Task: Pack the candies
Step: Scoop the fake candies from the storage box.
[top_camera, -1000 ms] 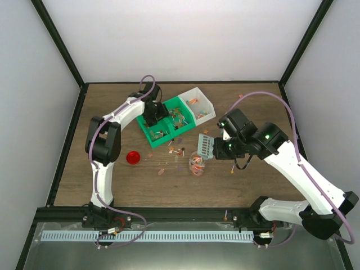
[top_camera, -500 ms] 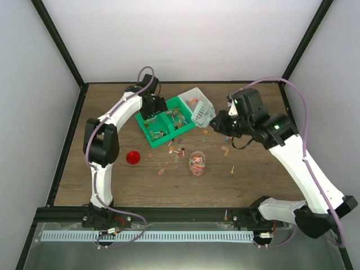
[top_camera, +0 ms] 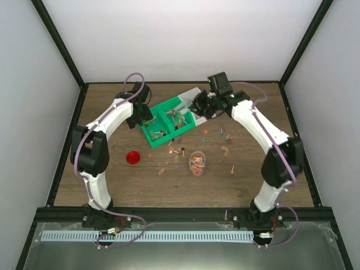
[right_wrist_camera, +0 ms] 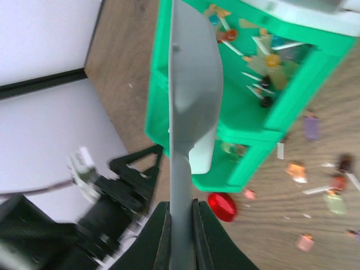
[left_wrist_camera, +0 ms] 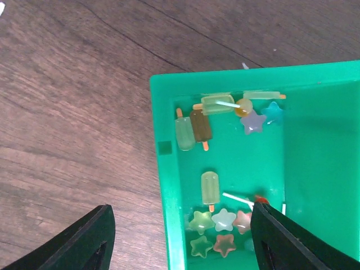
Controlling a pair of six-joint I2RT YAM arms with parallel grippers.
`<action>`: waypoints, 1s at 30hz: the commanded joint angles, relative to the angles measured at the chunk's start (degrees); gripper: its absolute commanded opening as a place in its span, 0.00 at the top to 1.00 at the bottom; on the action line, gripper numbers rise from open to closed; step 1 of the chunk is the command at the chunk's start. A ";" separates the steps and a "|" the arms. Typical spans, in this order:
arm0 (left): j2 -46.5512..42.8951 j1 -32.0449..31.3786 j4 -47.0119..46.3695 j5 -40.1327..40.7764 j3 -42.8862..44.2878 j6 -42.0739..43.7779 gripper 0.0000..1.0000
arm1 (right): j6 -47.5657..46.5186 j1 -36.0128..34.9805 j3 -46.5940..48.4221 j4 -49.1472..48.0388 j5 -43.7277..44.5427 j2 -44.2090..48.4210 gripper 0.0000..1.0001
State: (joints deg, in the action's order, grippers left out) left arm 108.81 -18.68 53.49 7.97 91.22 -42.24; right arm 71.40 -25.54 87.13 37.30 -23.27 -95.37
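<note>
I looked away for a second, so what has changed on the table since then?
The right gripper, shut on the scoop, swung from beside the jar to the far side, over the green tray. The left gripper, open, slid left to the tray's left wall. The jar, red lid and loose candies stayed put.

Table [top_camera: 140,185]: dark wood grain, matte.
Walls [top_camera: 180,39]: plain white panels at 9, 12, 3 o'clock.
Frame posts [top_camera: 57,39]: black, rear corners.
Light: even, soft.
</note>
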 commanded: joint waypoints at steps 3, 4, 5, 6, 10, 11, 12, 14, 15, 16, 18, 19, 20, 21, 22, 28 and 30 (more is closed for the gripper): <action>0.97 -0.04 1.76 3.22 -0.61 -3.49 0.35 | 5.24 -0.97 19.78 8.64 -0.68 -12.01 0.99; 0.69 -0.04 1.36 3.88 -1.19 -3.91 0.41 | 5.72 -0.97 19.53 8.18 -0.47 -12.03 0.99; 0.12 0.00 0.37 4.13 -2.19 -4.19 0.46 | 6.45 -0.92 18.79 7.84 -0.42 -11.90 0.99; -0.35 0.04 -0.70 4.30 -3.23 -4.46 0.48 | 6.96 -0.92 18.28 7.93 -0.32 -11.68 0.99; 0.39 0.04 -2.43 3.47 -4.80 -5.13 0.51 | 7.72 -0.92 17.43 10.22 -0.47 -11.42 0.99; 1.08 0.04 -2.63 3.20 -4.80 -5.18 0.51 | 7.58 -0.92 17.38 10.75 -0.48 -11.61 0.99; 1.83 0.04 -2.80 2.93 -4.74 -5.18 0.52 | 7.55 -0.85 17.61 11.52 -0.71 -12.05 0.99; 3.06 0.10 -3.23 2.64 -4.65 -5.14 0.53 | 7.44 -0.83 18.14 12.88 -1.54 -12.88 0.99; 3.66 0.05 -3.37 2.54 -4.57 -5.18 0.55 | 7.44 -0.83 18.23 13.55 -1.60 -13.26 0.99; 4.21 0.04 -3.26 2.58 -4.37 -5.25 0.56 | 7.51 -0.83 18.16 14.08 -1.65 -13.56 0.99; 4.96 0.04 -3.41 2.42 -4.28 -5.22 0.58 | 7.85 -0.84 17.30 14.58 -1.76 -13.66 0.99; 5.11 0.04 -3.80 2.22 -4.29 -5.27 0.59 | 8.10 -0.90 16.65 14.77 -2.00 -13.72 0.99; 5.30 0.04 -4.05 2.07 -4.30 -5.22 0.59 | 8.47 -0.96 15.98 14.92 -2.44 -13.77 0.99; 5.41 0.04 -4.35 1.97 -4.30 -5.13 0.59 | 8.63 -1.11 15.67 15.17 -2.69 -13.92 0.99; 5.59 0.11 -4.52 1.97 -4.25 -5.02 0.59 | 8.61 -1.30 15.73 15.81 -2.68 -14.30 0.99; 6.58 0.09 -5.43 0.98 -4.29 -4.72 0.59 | 9.20 -2.37 15.90 19.42 -2.57 -17.46 0.99; 6.88 0.04 -5.92 0.43 -4.21 -4.62 0.59 | 9.32 -2.85 16.73 20.72 -2.43 -18.75 0.99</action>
State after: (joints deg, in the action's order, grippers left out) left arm 114.30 -18.68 49.19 9.61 86.56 -46.89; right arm 79.55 -27.18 103.00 53.82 -25.54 -111.66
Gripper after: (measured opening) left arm 0.412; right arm 0.093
